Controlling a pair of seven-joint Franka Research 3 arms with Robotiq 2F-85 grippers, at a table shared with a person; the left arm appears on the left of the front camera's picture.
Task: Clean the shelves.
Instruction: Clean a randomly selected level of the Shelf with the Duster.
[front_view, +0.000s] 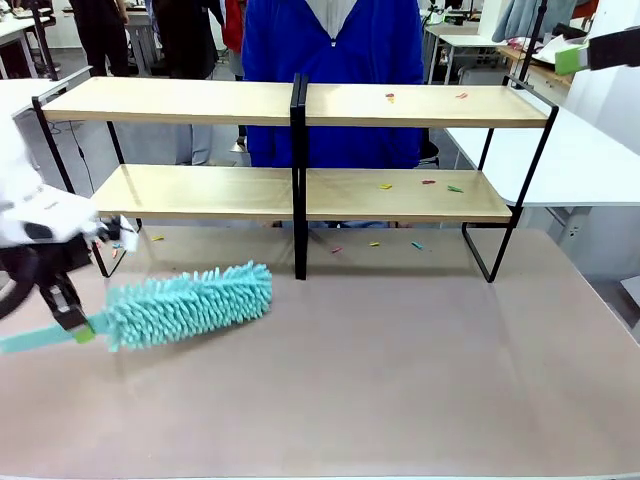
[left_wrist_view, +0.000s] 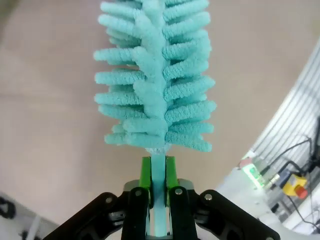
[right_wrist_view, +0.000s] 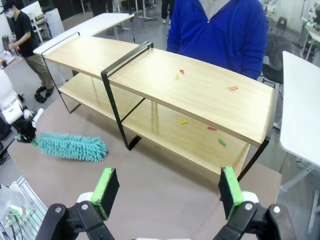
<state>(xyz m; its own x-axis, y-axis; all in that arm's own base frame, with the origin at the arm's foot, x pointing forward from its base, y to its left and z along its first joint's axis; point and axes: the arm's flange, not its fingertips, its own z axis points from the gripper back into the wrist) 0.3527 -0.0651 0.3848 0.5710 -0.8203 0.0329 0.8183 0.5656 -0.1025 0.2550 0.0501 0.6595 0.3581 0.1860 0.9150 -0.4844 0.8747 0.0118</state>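
Pinkish-beige tabletop (front_view: 400, 380) w/ the shelves (front_view: 200, 100) standing across its far half: two tiers of light-wood boards on a thin black frame, black centre post in the middle. Person in a blue top (front_view: 330, 50) stands right behind the rack; white table (front_view: 560, 160) off to the right. Small coloured scraps (front_view: 430, 183) lie on the right-hand boards, upper and lower, plus a few on the tabletop near the frame's feet. Left gripper (front_view: 75, 325) sits low at the table's left edge, green pads clamped on the flat teal handle of a duster (front_view: 190, 305). The fluffy teal head points toward the centre post, in front of the left lower board and apart from it; can't tell if it touches the tabletop. Right gripper (right_wrist_view: 170, 192) is up high, looking down on the rack's right end, jaws spread wide, nothing btwn them.
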